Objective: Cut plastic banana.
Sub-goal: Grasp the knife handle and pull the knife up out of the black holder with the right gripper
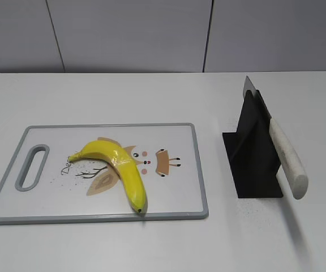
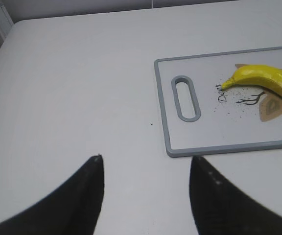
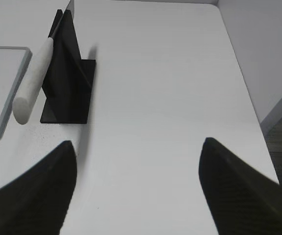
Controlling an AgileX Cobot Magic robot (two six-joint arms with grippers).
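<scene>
A yellow plastic banana [image 1: 120, 170] lies on a white cutting board with a grey rim [image 1: 200, 170] at the left of the table; both also show in the left wrist view, banana [image 2: 268, 81] and board [image 2: 161, 107]. A knife with a white handle [image 1: 287, 158] rests in a black stand [image 1: 256, 164] at the right, also in the right wrist view [image 3: 33, 81]. My left gripper [image 2: 146, 159] is open and empty over bare table left of the board. My right gripper [image 3: 138, 144] is open and empty, near and right of the stand. Neither arm shows in the exterior view.
The white table [image 1: 151, 96] ends at a grey wall behind. Its right edge [image 3: 248, 88] drops to the floor in the right wrist view. The board has a handle slot [image 2: 186, 98] on its left end.
</scene>
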